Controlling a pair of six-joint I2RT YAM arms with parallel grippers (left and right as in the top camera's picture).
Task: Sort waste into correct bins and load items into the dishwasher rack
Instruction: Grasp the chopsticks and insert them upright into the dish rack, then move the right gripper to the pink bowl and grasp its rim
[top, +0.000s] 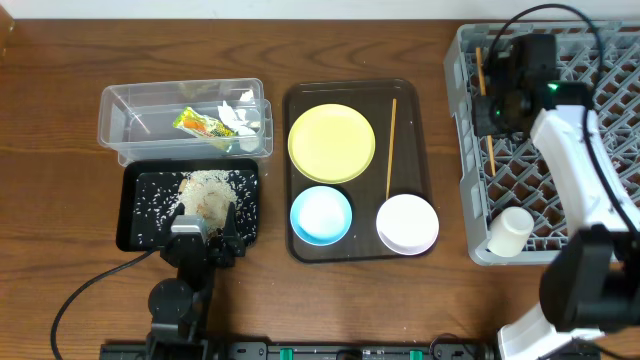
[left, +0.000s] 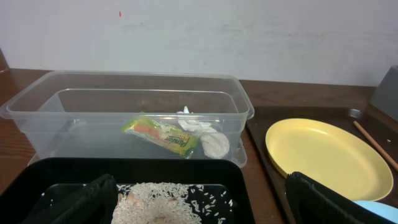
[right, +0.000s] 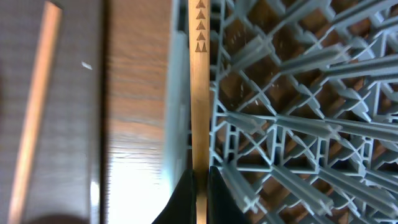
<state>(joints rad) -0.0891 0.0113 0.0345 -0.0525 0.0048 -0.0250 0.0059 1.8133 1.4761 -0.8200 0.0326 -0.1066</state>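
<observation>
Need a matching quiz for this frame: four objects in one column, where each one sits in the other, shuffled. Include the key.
Objects
1. snack wrapper
2. rice grains
3. small white cup
4. yellow plate

Places
A. grey dishwasher rack
B. dark brown serving tray
C. clear tub
D. black tray

Pairs: 1-C, 2-D, 3-A, 4-B

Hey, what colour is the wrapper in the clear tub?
The wrapper is green, orange and yellow; the left wrist view shows it best.
</observation>
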